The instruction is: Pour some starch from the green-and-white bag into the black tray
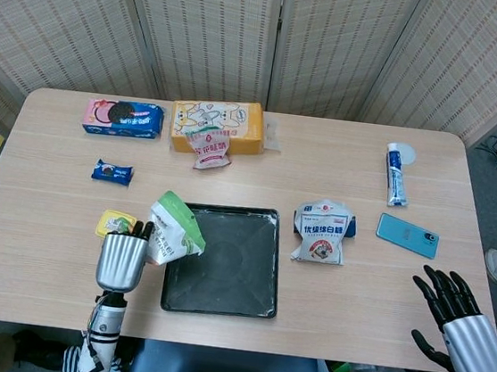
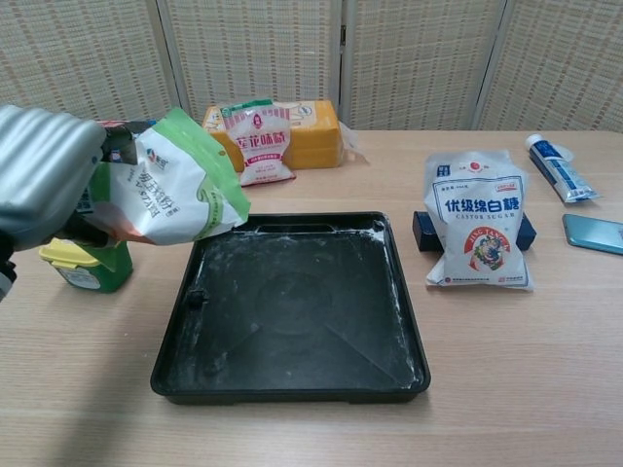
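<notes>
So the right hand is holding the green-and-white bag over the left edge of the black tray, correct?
Not quite: the left hand holds the green-and-white bag over the left edge of the black tray. The head view shows the right hand open and empty at the table's far right.

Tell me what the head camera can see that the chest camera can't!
Only the head view shows the right robot hand, open and raised over the table's right side, and the small blue snack packet lying flat.

Both views show the dark blue box partly hidden behind the white sugar bag.

Both show the left robot hand holding the green-and-white bag over the left edge of the black tray, plus the yellow-lidded green tub, the orange box, toothpaste tube and teal phone.
</notes>
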`<state>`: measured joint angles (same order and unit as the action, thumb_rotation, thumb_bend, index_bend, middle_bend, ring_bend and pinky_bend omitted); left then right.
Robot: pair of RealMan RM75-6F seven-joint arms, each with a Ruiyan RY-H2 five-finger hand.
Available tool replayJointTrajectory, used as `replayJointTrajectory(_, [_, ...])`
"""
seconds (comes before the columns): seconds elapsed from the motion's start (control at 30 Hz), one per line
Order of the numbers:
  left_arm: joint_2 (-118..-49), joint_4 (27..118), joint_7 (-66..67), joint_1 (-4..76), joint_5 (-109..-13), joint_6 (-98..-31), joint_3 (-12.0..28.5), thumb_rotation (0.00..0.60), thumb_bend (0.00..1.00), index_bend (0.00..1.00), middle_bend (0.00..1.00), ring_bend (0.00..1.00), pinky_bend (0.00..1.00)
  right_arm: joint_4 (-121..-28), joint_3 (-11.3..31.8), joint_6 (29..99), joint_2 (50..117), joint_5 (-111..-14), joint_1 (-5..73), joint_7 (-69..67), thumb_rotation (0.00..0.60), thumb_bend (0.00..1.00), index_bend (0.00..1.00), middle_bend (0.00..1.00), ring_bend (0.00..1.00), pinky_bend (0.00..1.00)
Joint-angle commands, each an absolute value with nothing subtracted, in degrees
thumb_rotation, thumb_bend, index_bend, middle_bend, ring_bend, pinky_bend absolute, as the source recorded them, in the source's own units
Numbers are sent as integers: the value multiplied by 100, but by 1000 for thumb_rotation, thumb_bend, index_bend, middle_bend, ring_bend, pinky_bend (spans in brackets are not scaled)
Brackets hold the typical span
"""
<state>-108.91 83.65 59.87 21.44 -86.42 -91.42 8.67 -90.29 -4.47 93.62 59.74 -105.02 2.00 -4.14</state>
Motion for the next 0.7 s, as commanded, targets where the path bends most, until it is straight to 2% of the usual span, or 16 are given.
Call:
replayJointTrajectory(0.03, [-11060,8106,6135,2226,-8786,-9110,814,600,241,651,763,946,975,-9035,-450,9350,5979,-10503,203,-399,600,308,0,0,0,0])
replayJointTrajectory(0.5, [-11449,6621,6457,2376,-9736,-9419,537,600,241,651,763,946,975,-9026,-448,9374,5976,-10504,192,-406,600,308,0,0,0,0])
replayJointTrajectory(0.7, [-11497,6323,6335,2359,-9874,-9460,497,600,241,651,763,947,975,-9034,-450,9329,5988,-10499,206,-371,600,309,0,0,0,0])
